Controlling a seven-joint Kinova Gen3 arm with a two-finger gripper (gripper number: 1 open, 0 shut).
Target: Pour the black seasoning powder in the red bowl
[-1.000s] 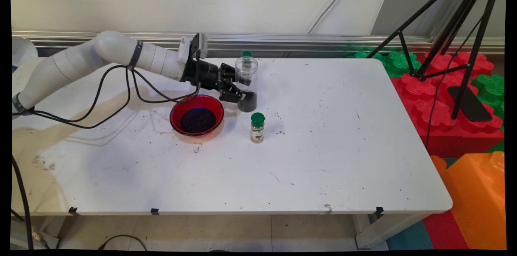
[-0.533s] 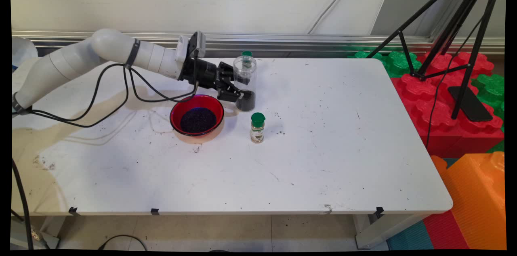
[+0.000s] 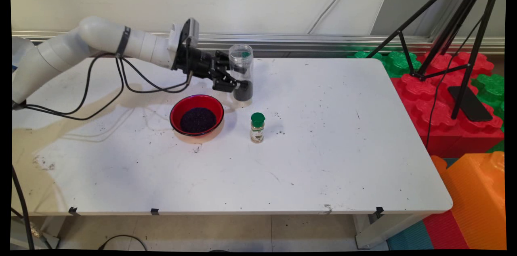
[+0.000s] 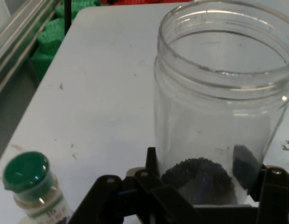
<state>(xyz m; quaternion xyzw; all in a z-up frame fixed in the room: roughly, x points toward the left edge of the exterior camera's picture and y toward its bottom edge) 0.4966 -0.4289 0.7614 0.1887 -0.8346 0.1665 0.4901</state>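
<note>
Clear open jar (image 3: pixel 241 71) w/ dark grains at its bottom hangs upright above the white table (image 3: pixel 331 135), clamped low betw. the 2 fingers of the gripper (image 3: pixel 238 85), just behind the red bowl (image 3: pixel 196 114) of dark grains, w/ 1 green-capped spice bottle (image 3: pixel 257 127) nearer the front.

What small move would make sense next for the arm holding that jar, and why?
Probably carry the jar left over the red bowl. The gripper is clamped on its lower part, it is off the table, and both hold dark grains.
</note>
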